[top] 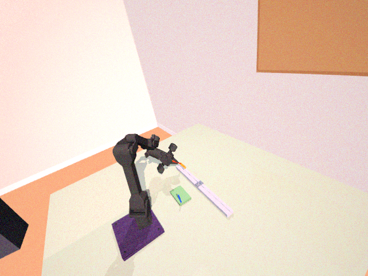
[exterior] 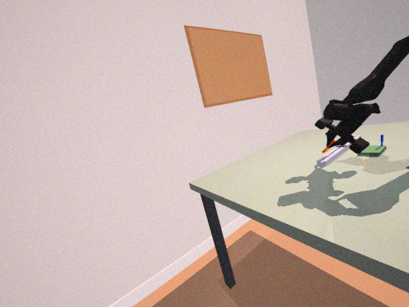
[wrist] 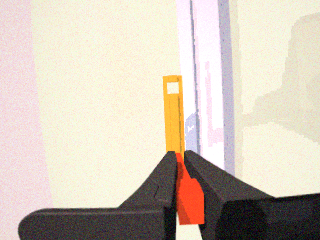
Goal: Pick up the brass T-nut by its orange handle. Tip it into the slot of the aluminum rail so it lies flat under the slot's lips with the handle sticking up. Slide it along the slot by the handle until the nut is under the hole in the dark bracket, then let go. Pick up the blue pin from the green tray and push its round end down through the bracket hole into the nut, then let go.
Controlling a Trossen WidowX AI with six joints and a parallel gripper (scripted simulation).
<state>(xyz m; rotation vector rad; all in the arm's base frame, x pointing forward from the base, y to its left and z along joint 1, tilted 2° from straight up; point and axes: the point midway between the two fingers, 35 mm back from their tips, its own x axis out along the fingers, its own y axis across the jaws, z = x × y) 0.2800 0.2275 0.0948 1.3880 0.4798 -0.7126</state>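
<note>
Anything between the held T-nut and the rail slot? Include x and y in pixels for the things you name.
Nothing visible. The gripper (top: 179, 163) (exterior: 326, 147) (wrist: 179, 158) holds the nut (top: 182, 165) (exterior: 325, 149) (wrist: 173, 120) by its handle (wrist: 191, 202), above and beside the rail (top: 214, 199) (exterior: 333, 154) (wrist: 212, 75).

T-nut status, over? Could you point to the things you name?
Gripper (top: 179, 163) (exterior: 328, 145) (wrist: 179, 158) shut on orange handle (top: 174, 161) (exterior: 332, 142) (wrist: 191, 202). Brass T-nut (top: 183, 165) (exterior: 325, 149) (wrist: 173, 120) tilted, outside slot. Blue pin (top: 179, 198) (exterior: 381, 140) in green tray (top: 186, 196) (exterior: 372, 150). No obstruction seen near rail's near end.
</note>
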